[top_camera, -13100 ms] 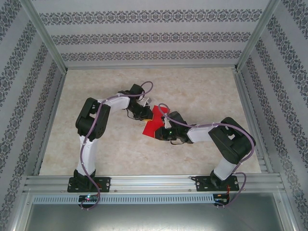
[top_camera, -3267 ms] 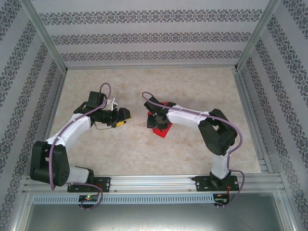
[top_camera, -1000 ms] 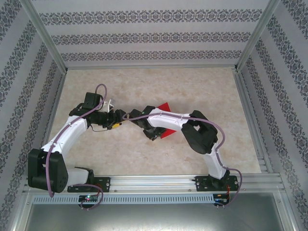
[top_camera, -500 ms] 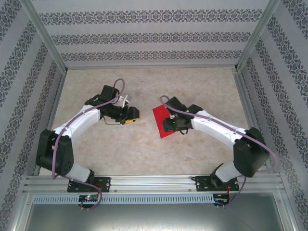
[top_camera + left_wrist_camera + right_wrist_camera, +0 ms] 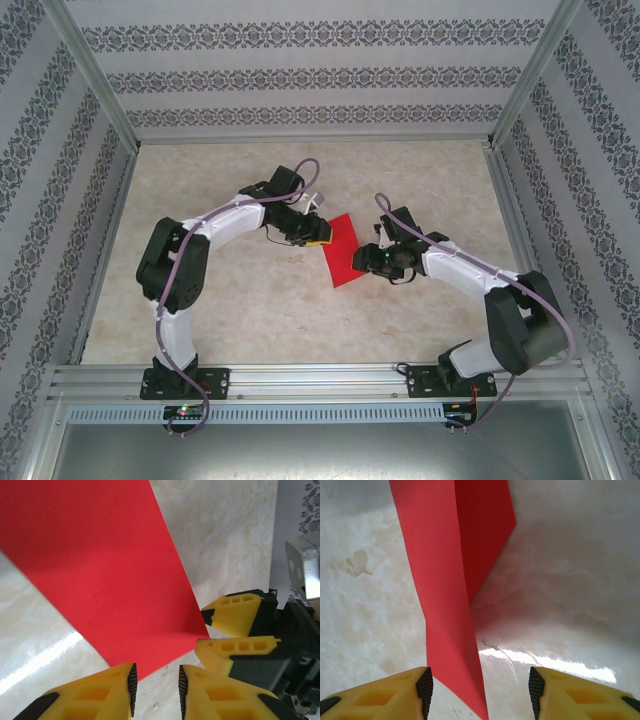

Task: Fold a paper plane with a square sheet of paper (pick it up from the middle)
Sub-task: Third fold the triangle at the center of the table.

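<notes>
Centrally: plain red creased square sheet of paper.

- The overhead camera sits high above and behind the arm bases. It looks down and forward over the whole tabletop, and the red paper is small and far off near the middle.
- The left wrist camera rides just behind the left claw. It looks along the fingers, very close to the paper, from the paper's left side.
- The right wrist camera rides behind the right claw. It faces the paper from the opposite side, equally close and low over the tabletop.
- All three views share the paper and the tabletop around it. The left wrist view and the overhead view also both take in the right claw at the paper's corner.
</notes>
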You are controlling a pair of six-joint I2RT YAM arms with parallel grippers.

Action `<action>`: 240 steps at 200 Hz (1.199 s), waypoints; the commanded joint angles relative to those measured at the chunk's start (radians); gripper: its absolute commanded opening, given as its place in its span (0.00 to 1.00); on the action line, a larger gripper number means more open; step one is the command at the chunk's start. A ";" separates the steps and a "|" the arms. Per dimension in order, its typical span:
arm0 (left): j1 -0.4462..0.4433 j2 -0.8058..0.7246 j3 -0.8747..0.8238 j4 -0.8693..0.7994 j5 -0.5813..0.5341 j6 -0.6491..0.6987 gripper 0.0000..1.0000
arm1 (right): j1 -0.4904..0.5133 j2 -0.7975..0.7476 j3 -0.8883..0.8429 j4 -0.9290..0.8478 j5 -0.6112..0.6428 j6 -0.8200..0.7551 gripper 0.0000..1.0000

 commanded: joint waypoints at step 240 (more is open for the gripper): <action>-0.045 0.304 0.215 -0.121 -0.067 0.136 0.27 | 0.024 0.067 0.035 0.120 -0.186 0.088 0.13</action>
